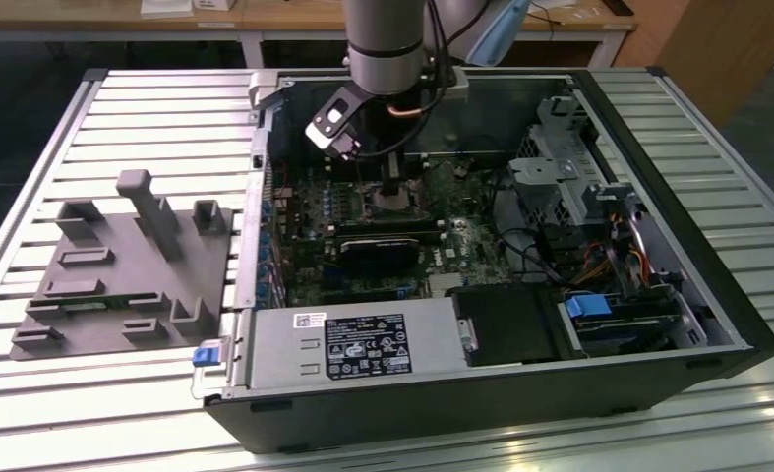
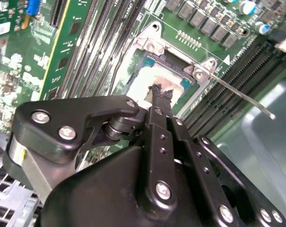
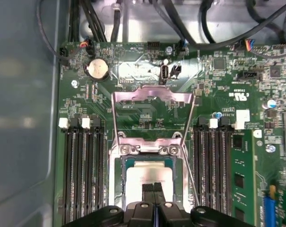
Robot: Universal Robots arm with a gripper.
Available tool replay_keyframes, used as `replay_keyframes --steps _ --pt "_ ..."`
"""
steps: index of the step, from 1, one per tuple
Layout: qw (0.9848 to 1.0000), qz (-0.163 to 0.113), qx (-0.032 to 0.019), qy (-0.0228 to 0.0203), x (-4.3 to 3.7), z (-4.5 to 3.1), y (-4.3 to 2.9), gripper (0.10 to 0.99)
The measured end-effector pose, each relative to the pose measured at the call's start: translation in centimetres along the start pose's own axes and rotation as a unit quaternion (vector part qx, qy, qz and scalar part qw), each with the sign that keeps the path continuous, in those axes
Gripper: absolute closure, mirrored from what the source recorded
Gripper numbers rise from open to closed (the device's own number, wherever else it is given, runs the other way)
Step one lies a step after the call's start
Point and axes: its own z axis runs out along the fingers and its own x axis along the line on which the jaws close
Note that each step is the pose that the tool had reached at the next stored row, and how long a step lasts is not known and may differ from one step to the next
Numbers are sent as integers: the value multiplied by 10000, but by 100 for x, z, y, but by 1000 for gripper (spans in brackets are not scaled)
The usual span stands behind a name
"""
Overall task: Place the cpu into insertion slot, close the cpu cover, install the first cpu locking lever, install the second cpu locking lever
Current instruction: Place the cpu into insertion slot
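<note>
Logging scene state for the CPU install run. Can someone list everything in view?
table: 1, silvery, slatted
computer case: 1, black, open, on the table
fixture tray: 1, grey, beside the case on the exterior view's left
power supply: 1, grey, inside the case
motherboard: 1, green, inside the case
insertion slot: 1, silvery rim, on the motherboard
cpu: 1, silver-grey, lying in the slot
cpu cover: 1, silvery, folded back open
memory slots: two banks, black, flanking the slot
locking lever: 1 clear, silvery rod, angled over memory slots
coin battery: 1, silver, on the motherboard
arm: 1, grey, reaching into the case
gripper: 1, black, shut, fingertips over the cpu
</note>
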Motion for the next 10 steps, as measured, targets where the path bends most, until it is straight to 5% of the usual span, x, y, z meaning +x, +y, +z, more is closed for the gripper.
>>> replay_keyframes --steps 10 --pt "10000 0 0 0 0 -216 19 984"
